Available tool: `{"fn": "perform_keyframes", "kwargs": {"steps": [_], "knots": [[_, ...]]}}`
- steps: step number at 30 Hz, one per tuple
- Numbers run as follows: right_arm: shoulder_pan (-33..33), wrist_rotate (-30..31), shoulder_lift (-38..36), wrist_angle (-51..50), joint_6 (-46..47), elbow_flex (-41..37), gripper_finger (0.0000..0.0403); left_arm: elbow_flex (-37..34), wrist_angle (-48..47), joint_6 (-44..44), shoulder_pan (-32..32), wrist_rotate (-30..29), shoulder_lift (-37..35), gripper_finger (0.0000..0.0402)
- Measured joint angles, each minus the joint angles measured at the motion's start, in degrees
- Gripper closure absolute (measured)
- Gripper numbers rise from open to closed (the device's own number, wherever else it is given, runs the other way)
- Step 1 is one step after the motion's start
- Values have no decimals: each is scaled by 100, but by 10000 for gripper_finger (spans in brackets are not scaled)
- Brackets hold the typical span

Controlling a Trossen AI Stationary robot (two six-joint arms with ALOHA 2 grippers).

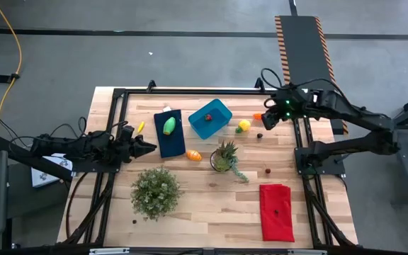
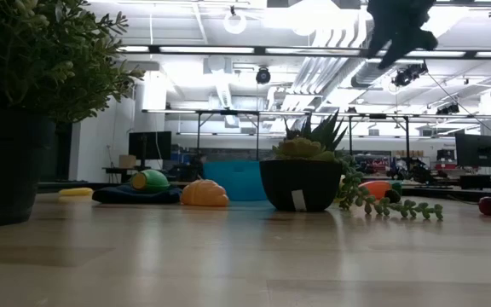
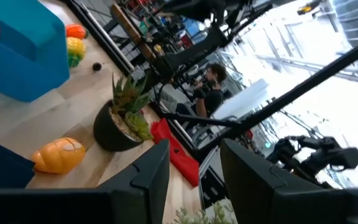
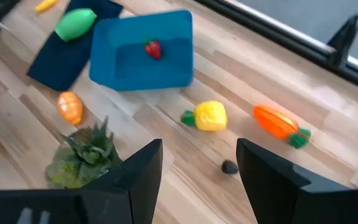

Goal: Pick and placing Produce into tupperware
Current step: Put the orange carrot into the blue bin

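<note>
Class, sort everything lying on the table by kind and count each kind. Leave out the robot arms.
Toy produce: 9 (one in the tub)
Potted plants: 2
Cloths: 2
Blue tub: 1
Total: 14

My two arms matte black, jointed, chunky housings, thin dark cables along links. Left gripper (image 1: 147, 148): black, tapering to pointed tip in high view; from own wrist camera, two flat dark fingers (image 3: 151, 174) with angular squared edges. Right gripper (image 1: 268, 119): black block, small green light glowing on wrist housing just at 3 o'clock of it; fingers (image 4: 138, 171) broad, dark, slab-like.
</note>
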Motion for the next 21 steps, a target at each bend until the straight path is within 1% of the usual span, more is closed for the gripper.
{"fn": "perform_keyframes", "kwargs": {"steps": [5, 10, 12, 16, 21], "knots": [[0, 4, -212, -13, 62, -370, 206, 0, 46, 15, 1, -275, 0, 270], [0, 16, -225, -14, 90, -551, 206, 0, 91, -3, 2, -535, 0, 270], [-21, 111, -225, 64, 88, -606, 206, 1, 117, -5, 1, -663, 0, 270], [-217, 348, -221, 132, 9, -627, 206, 0, 132, -4, 0, -871, 0, 270], [-617, 478, -217, 444, -225, -627, 206, 0, 136, 17, 0, -944, 0, 270]]}}
